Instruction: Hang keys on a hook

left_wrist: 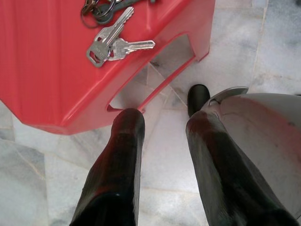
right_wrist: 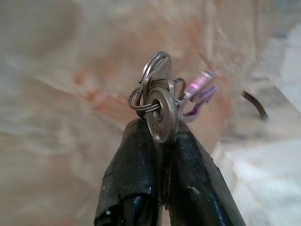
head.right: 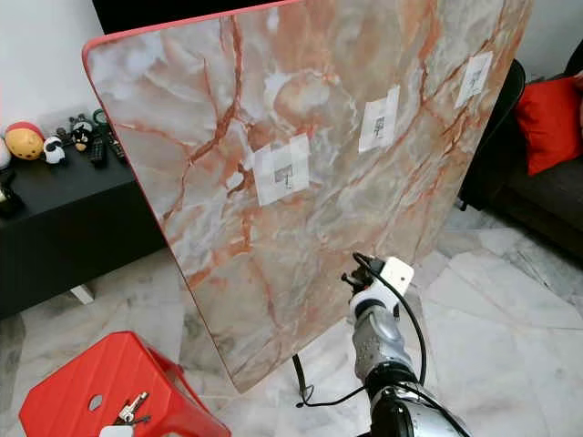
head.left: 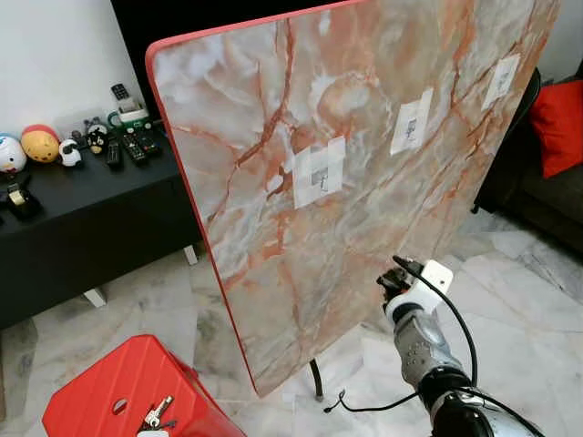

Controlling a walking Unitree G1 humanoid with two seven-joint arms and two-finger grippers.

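On the left, near the front edge of the red stool, lay a spare bunch of keys. The left gripper hung beside it, fingers apart, w/ nothing between. Open marble floor lay to the right. The right gripper pinched a key ring just before the tilted marble board, below its taped hooks.

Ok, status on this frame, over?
Right gripper shut on keys, facing marble board. Left gripper open, low beside red stool. Hooks unobstructed.

No text or label can be read.
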